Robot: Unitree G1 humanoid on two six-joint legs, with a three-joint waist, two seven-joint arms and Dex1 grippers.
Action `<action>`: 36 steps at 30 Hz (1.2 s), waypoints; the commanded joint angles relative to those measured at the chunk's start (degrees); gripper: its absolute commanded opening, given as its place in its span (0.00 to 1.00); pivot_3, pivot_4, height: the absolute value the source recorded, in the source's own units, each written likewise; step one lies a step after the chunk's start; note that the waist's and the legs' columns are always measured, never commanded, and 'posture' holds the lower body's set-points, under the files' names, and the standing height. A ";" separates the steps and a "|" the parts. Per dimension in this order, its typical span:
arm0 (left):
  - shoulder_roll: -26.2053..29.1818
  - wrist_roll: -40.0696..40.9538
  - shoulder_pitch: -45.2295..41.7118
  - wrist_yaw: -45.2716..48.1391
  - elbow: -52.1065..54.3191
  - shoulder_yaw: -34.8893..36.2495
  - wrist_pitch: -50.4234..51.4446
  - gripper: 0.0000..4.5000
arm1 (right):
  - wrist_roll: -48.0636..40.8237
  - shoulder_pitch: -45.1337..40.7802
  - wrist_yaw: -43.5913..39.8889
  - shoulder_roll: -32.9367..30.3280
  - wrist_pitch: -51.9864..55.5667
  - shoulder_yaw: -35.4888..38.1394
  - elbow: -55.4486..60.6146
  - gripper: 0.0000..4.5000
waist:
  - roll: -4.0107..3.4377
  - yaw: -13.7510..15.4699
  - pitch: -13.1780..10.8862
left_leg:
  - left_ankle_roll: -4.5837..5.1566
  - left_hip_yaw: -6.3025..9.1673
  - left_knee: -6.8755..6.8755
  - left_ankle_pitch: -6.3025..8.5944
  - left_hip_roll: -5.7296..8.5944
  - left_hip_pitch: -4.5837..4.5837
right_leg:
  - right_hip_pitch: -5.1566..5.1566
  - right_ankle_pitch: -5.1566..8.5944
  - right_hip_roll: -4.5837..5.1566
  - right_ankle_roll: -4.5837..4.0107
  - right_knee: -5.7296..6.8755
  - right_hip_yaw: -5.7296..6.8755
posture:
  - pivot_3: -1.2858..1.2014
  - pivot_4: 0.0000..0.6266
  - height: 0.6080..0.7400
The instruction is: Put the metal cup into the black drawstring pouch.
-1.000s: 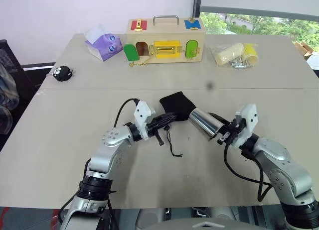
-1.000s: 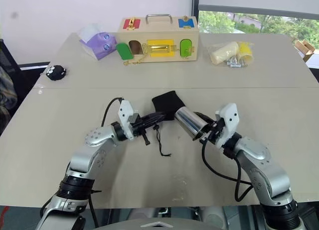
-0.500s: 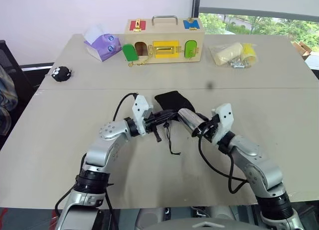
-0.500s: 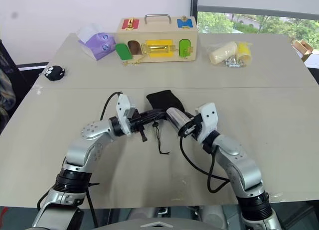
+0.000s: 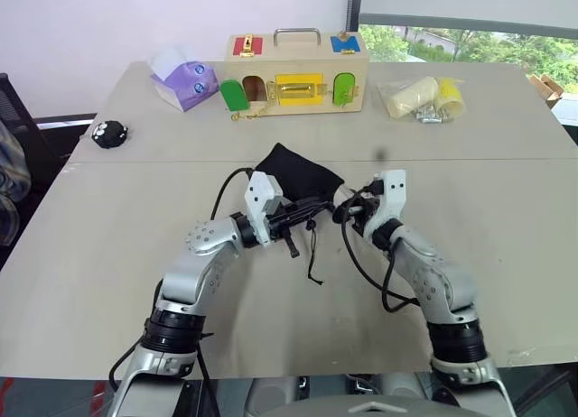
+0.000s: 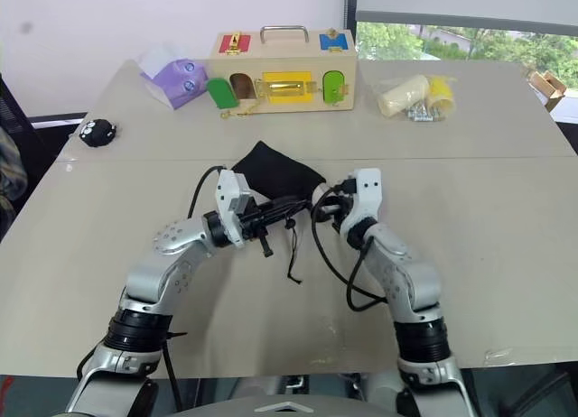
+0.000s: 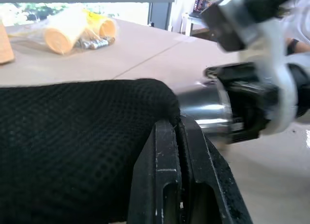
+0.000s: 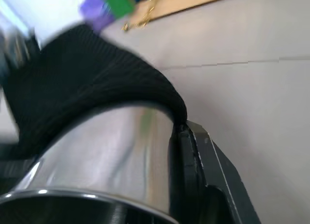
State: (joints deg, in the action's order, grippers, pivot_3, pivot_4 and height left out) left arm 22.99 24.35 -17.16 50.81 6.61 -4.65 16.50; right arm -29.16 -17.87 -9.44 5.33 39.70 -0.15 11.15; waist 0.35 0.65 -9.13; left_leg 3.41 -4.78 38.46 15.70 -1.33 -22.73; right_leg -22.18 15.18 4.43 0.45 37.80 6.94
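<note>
The metal cup (image 8: 101, 151) lay on its side above the beige desk (image 5: 506, 191), its long axis running across between the two arms, base end pushed into the black drawstring pouch (image 5: 293, 178) and open rim toward the right arm. The right tool (image 8: 186, 151) was clamped on the cup's wall near the rim. The left tool (image 7: 178, 151) was pinched shut on the pouch's mouth edge, holding it up off the desk. The cup was a smooth, mirror-bright steel cylinder. The pouch was soft matte mesh-knit fabric, bulging where the cup entered, its far corner pointing toward the wooden latch box (image 5: 298, 74). A thin black cord (image 5: 312, 254) dangled from the mouth down to the desk.
</note>
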 commanded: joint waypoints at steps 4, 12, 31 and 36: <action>-0.40 0.14 -0.16 -0.57 2.46 -0.29 -0.43 0.00 | -22.71 -5.27 2.82 7.62 6.40 13.33 -3.61 0.01 | 0.01 -0.04 -0.01 | 0.01 0.03 0.00 0.00 0.02 0.00 | 0.01 -0.02 0.01 0.00 0.02 0.01 | 0.52 0.24 1.00; -0.65 1.96 -2.29 -1.30 2.23 1.83 0.37 0.00 | -7.54 -7.95 0.80 -2.53 -7.83 0.73 -8.02 0.01 | 0.00 -0.87 -0.02 | 0.02 0.01 -0.05 0.00 0.02 0.00 | -0.03 -0.01 0.00 0.00 0.03 -0.01 | 0.52 0.24 1.00; -3.81 3.84 -4.32 -3.02 3.06 3.23 2.31 0.00 | 4.46 -15.79 -2.52 0.57 -24.71 -1.13 -20.95 0.01 | 0.27 -1.22 -0.03 | -0.21 -0.19 -0.08 -0.14 -0.08 -0.13 | -0.28 -0.02 -0.15 0.00 0.04 -0.25 | 0.52 0.24 1.00; -3.71 3.51 -4.06 -3.15 2.82 3.49 1.59 0.00 | -17.55 -15.16 2.18 4.32 -10.46 12.54 -17.16 0.01 | 0.27 -1.26 -0.03 | -0.18 -0.08 -0.05 -0.13 -0.04 -0.14 | -0.22 -0.03 -0.07 -0.01 0.07 -0.17 | 0.52 0.24 1.00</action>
State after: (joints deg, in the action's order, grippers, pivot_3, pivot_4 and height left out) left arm 19.16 27.21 -21.53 46.46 7.58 -0.75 19.20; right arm -40.13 -32.31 -9.97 7.86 27.09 6.73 -9.62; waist 0.61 -0.61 -9.16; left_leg 3.22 -4.86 38.40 15.57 -1.37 -22.85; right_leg -22.40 15.15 4.36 0.43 37.90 6.77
